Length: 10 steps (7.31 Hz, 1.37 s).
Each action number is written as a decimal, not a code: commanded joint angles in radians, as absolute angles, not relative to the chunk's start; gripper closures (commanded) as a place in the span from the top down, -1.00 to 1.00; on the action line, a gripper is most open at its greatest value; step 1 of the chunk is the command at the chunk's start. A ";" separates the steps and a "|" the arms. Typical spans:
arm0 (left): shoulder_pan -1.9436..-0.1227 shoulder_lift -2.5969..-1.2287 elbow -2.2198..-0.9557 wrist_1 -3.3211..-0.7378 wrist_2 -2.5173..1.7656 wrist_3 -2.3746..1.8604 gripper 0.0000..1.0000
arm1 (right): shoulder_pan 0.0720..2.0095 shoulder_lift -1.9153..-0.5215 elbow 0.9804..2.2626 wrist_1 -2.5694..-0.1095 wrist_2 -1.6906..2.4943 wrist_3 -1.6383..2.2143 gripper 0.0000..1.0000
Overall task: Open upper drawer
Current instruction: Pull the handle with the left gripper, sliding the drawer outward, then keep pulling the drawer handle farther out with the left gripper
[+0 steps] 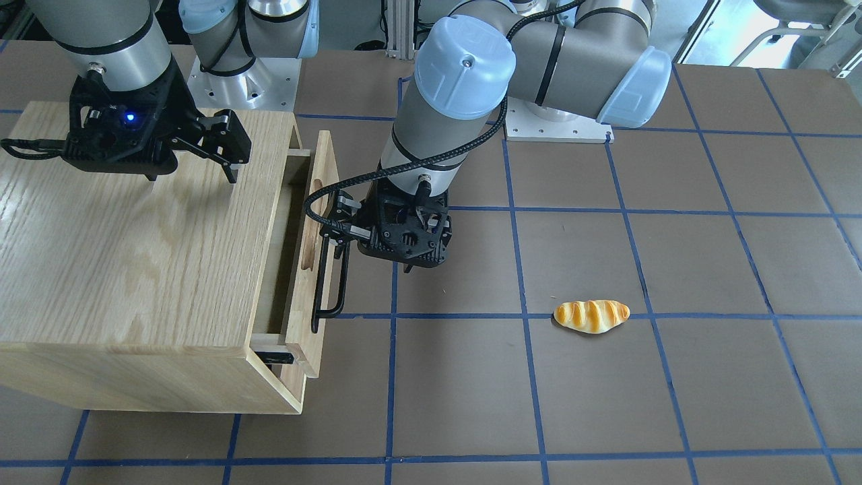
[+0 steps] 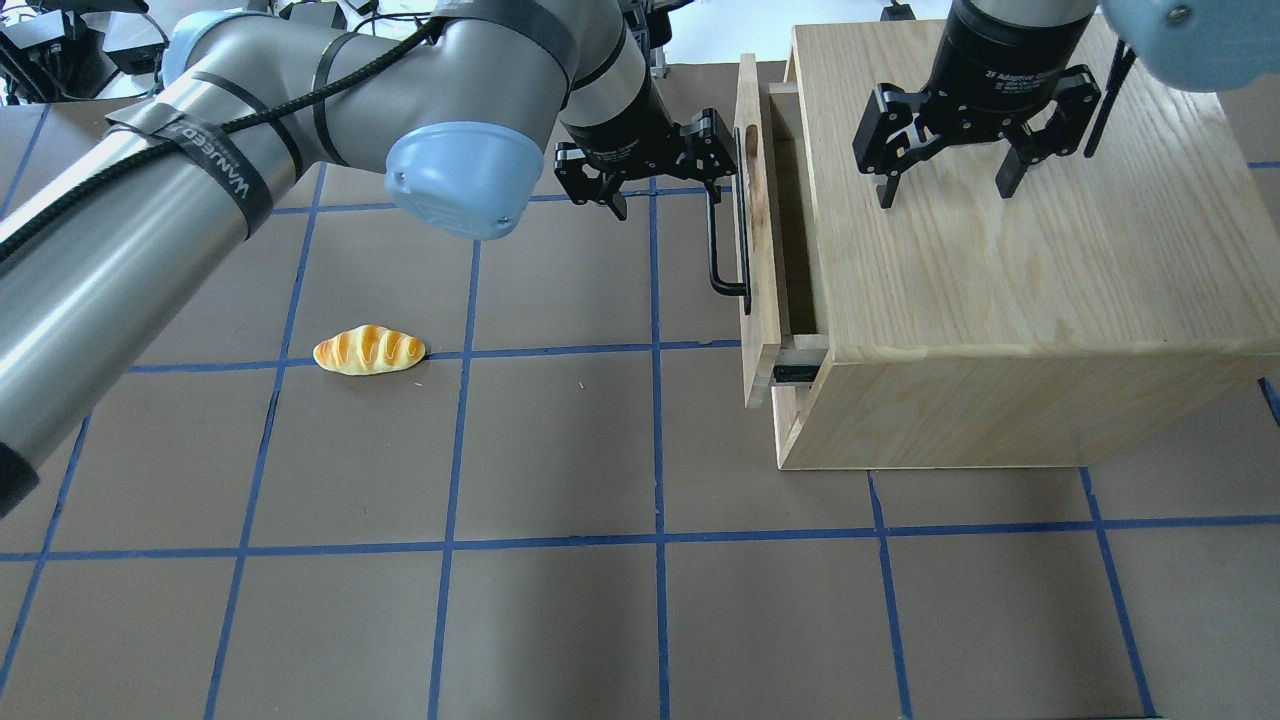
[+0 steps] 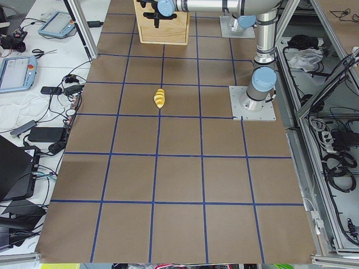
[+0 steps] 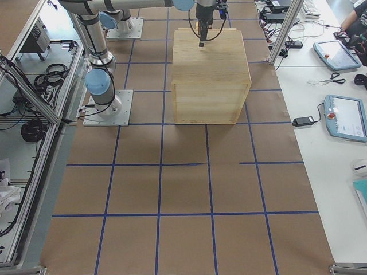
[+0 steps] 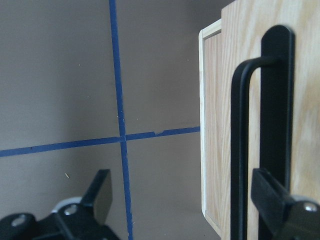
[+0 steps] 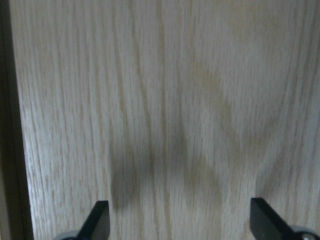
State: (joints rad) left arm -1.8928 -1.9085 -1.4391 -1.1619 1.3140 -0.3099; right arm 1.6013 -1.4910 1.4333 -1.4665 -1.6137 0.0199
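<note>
My left fingers (image 2: 716,145) gape, one against the ajar drawer's (image 2: 757,300) handle (image 2: 713,240), a bread roll (image 2: 368,350) at eight o'clock on the desk (image 2: 560,450), while my right fingers (image 2: 1010,172) hang open over the cabinet (image 2: 1000,280).

Upper drawer (image 2: 760,340) and cabinet (image 2: 1000,280) are light matt oak with visible grain, handle (image 2: 716,240) smooth black metal, table (image 2: 560,620) matt brown paper-like cover, bread roll (image 2: 369,350) glossy.

- "WANLEED", white letters on a black strap (image 2: 222,172) wound around the left arm (image 2: 130,250); nothing further on it is legible.
- "2F Adaptive", small white print on the black body above the right claw (image 2: 946,190); the rest of that line is too small to read.
</note>
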 commanded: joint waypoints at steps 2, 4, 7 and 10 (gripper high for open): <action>-1.893 -1.924 -1.440 -1.149 1.302 -0.308 1.00 | 1.601 -1.491 1.434 -1.466 -1.614 0.018 1.00; -1.893 -1.930 -1.440 -1.149 1.307 -0.308 1.00 | 1.601 -1.491 1.433 -1.466 -1.614 0.020 1.00; -1.891 -1.930 -1.443 -1.150 1.315 -0.298 1.00 | 1.601 -1.491 1.433 -1.466 -1.614 0.020 1.00; -1.888 -1.930 -1.443 -1.150 1.327 -0.295 1.00 | 1.601 -1.491 1.434 -1.466 -1.614 0.020 1.00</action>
State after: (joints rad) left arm -1.8897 -1.9297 -1.4434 -1.1504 1.3170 -0.2962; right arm 1.6015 -1.4911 1.4331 -1.4665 -1.6137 0.0198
